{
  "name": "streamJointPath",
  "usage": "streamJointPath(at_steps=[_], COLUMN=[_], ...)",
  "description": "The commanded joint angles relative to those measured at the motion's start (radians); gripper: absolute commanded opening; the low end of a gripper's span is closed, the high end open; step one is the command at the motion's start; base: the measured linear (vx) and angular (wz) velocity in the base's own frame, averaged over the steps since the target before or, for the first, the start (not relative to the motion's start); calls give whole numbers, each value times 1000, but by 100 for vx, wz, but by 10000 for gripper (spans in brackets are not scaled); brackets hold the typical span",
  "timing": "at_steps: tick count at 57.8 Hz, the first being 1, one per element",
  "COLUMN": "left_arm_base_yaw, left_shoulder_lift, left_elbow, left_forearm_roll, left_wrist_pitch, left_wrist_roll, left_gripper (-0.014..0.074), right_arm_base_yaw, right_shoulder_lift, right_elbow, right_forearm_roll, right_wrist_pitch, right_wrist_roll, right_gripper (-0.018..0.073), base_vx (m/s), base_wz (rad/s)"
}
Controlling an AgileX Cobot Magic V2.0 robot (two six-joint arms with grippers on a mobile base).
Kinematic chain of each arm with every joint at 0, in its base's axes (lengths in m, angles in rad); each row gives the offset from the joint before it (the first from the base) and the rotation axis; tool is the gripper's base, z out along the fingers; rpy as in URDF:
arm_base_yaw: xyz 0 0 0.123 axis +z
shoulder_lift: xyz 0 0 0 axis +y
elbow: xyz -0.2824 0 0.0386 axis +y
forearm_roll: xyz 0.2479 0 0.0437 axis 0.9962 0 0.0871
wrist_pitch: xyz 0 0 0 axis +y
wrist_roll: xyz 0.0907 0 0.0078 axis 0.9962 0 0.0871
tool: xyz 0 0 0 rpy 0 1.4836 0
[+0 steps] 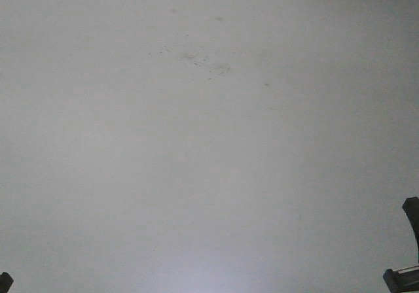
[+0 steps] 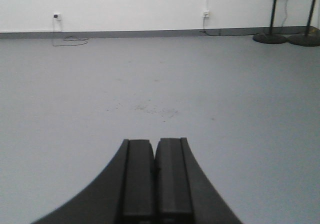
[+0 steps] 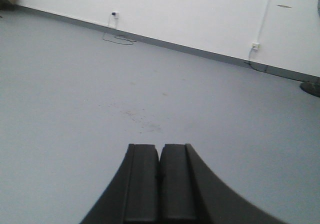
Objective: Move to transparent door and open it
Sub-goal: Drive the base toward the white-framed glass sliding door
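The transparent door is out of view in every frame. My left gripper (image 2: 155, 143) is shut with nothing between its dark fingers, held low over bare grey floor. My right gripper (image 3: 160, 147) is likewise shut and empty, pointing across the floor toward a white wall. In the front view only grey floor shows, with a dark part of the right arm (image 1: 407, 254) at the lower right corner and a sliver of the left arm (image 1: 4, 282) at the lower left.
A patch of dark specks (image 1: 196, 59) marks the floor ahead. White wall (image 2: 130, 6) with grey skirting, wall sockets (image 2: 206, 14) and a loose cable (image 2: 70, 40). Two black stand bases (image 2: 285, 37) sit at the far right by the wall.
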Motion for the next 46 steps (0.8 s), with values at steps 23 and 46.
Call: streamJointPath(at_steps=[23, 46], left_arm_base_yaw=[-1, -1], left_shoulder_lift=[-12, -12], left_elbow=[23, 23], left_forearm_roll=[-2, -2], left_wrist_pitch=[-78, -78], left_wrist_roll=[-1, -1], left_gripper=[3, 3], right_arm_base_yaw=[-6, -6], right_shoulder_lift=[-14, -14], right_elbow=[15, 15], right_forearm_roll=[-5, -5], right_wrist_pitch=[-80, -80], right_wrist_roll=[-2, -2], right_gripper=[0, 0], base_vx=[33, 40], base_wz=[65, 66])
